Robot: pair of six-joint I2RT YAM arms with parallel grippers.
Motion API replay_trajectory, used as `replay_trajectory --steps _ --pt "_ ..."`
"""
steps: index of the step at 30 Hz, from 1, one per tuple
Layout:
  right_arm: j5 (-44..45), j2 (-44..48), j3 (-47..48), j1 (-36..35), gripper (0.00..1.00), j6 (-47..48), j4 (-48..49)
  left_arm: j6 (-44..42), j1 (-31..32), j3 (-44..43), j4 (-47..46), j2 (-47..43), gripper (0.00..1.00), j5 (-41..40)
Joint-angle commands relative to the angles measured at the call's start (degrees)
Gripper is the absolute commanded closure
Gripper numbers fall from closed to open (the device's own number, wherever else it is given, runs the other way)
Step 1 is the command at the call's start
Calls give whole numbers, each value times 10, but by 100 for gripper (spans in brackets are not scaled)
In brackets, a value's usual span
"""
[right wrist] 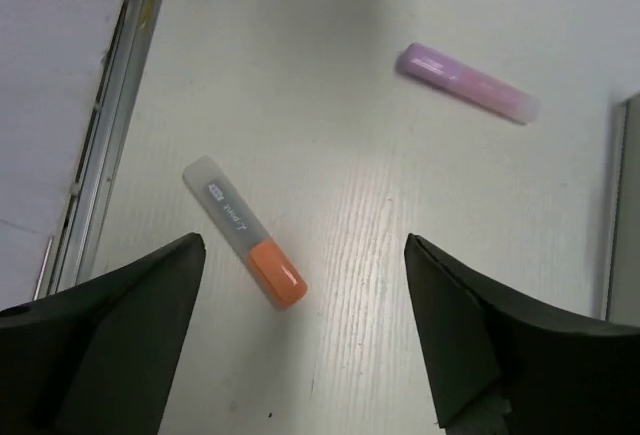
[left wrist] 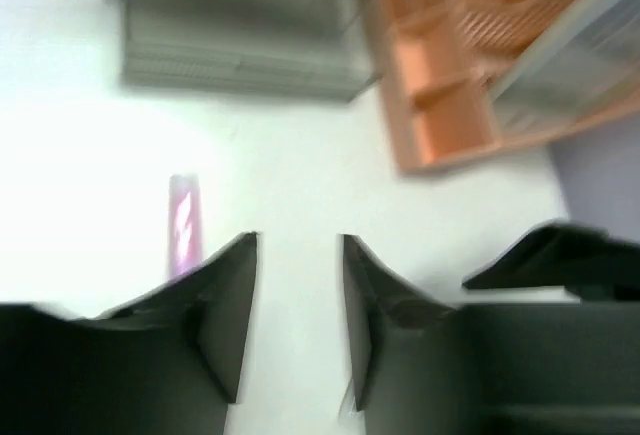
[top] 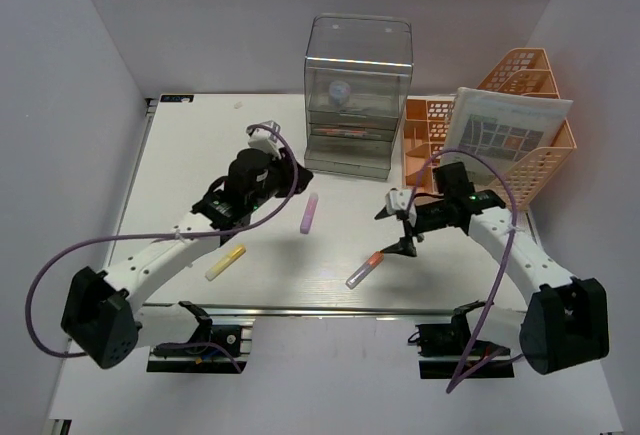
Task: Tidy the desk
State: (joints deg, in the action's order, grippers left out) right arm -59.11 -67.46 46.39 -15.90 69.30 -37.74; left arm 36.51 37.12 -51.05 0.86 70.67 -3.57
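The white desk (top: 190,155) holds three highlighters: a purple one (top: 310,212) in the middle, a yellow one (top: 225,262) at the front left and an orange-capped one (top: 365,270) near the front rail. My left gripper (top: 293,181) is open and empty just left of and behind the purple highlighter, which shows beside my left finger in the left wrist view (left wrist: 183,223). My right gripper (top: 397,229) is open and empty, hovering over the orange highlighter (right wrist: 245,232), which lies between its fingertips. The purple one (right wrist: 466,83) lies farther off.
A clear drawer box (top: 358,95) stands at the back centre, also in the left wrist view (left wrist: 235,45). An orange mesh rack (top: 530,160) holding a printed booklet (top: 505,130) stands at the back right. The metal rail (right wrist: 110,125) runs along the front edge.
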Motion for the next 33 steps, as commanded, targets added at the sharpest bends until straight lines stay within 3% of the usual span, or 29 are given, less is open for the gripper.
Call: replay_trajectory --steps 1,4,9,16,22,25,29,33 --pt "89 -24 4 -63 11 67 -9 -176 -10 -26 277 -35 47 47" --pt "157 -68 10 -109 11 79 5 -231 -15 0 355 -93 33 6" --pt "231 -155 41 -178 18 97 -15 -237 -15 54 336 -206 22 -65" --pt "316 -191 40 -236 24 97 -14 -253 -15 101 279 -294 18 -122" --pt "371 -238 41 -268 32 93 0 -270 -15 115 270 -297 16 -99" --pt "398 -255 38 -278 42 87 14 -274 -15 113 270 -288 16 -97" --pt "396 -269 54 -280 76 79 0 -270 -15 111 271 -273 15 -108" --pt "406 -279 83 -269 95 28 0 -244 -15 83 303 -219 15 -154"
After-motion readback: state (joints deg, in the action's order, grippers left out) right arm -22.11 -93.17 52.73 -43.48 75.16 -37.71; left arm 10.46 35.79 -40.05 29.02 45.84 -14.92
